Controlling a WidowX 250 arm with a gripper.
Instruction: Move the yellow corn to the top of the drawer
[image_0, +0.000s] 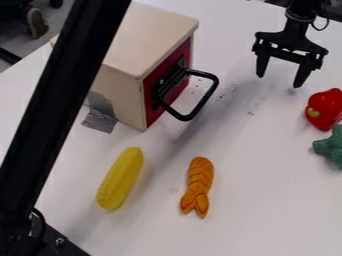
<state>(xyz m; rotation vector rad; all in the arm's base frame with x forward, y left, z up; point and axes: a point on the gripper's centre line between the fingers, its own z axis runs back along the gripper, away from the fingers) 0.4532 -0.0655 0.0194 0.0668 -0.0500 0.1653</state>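
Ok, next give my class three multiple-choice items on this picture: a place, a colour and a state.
1. Where is the yellow corn?
A) On the wooden box
B) Inside the drawer
C) On the table

2. What colour is the drawer front?
A) Red
B) Green
C) Blue

3. How are the fingers of the gripper?
A) Pressed together
B) Apart, holding nothing
C) Closed on the corn

Key:
1. C: it lies on the white surface, left of the orange toy in the view.
2. A: the panel behind the black handle is red.
3. B: a gap shows between the fingertips.
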